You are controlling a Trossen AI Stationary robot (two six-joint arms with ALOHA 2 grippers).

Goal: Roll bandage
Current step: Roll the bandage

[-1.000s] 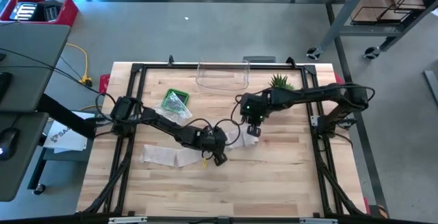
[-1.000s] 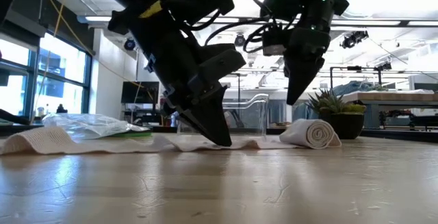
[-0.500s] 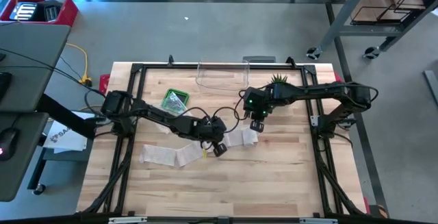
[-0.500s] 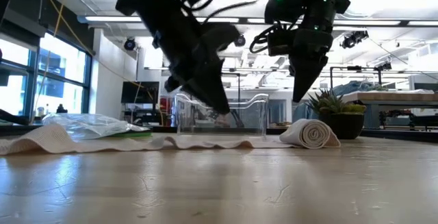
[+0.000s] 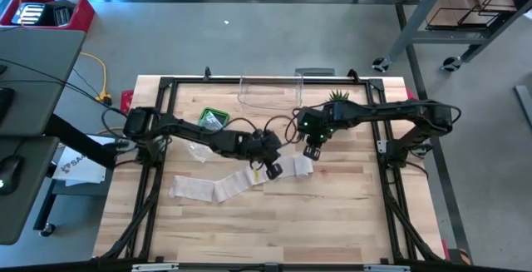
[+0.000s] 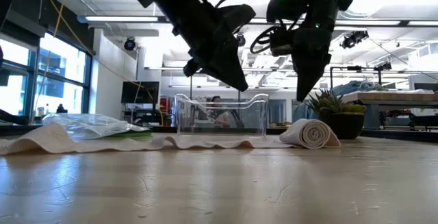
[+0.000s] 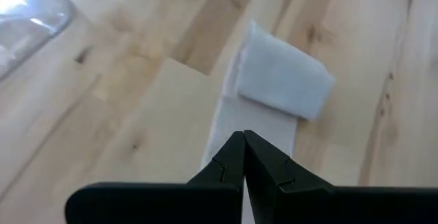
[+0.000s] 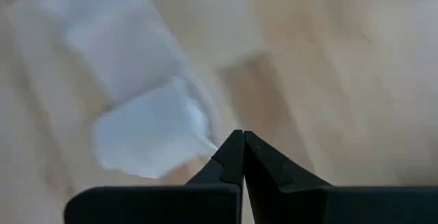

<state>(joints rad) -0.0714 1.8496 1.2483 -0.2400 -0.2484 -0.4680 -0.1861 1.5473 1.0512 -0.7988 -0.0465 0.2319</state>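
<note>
Since a second ago the left gripper (image 5: 272,171) has lifted off the flat strip and swung toward the rolled end, while the right gripper (image 5: 312,153) has shifted only a little and hangs above that roll. Both pairs of jaws are pressed together, empty, and clear of the cloth in the low view. The bandage (image 5: 237,180) lies on the tabletop (image 5: 332,222) partly wound: its roll (image 6: 311,133) sits at the right end, and the loose tail (image 6: 41,140) runs away toward the left arm's side, slightly wavy.

To roll on well, I judge the closed tips should come down on the roll itself, one near each end of it, and push it evenly along the tail so the layers stack square. Uneven pressure would likely make it cone out to one side. The tail's wrinkles want flattening or light tension first. A clear bin (image 5: 270,91), a bagged green item (image 5: 214,123) and a small plant (image 5: 341,99) stand well clear behind.
</note>
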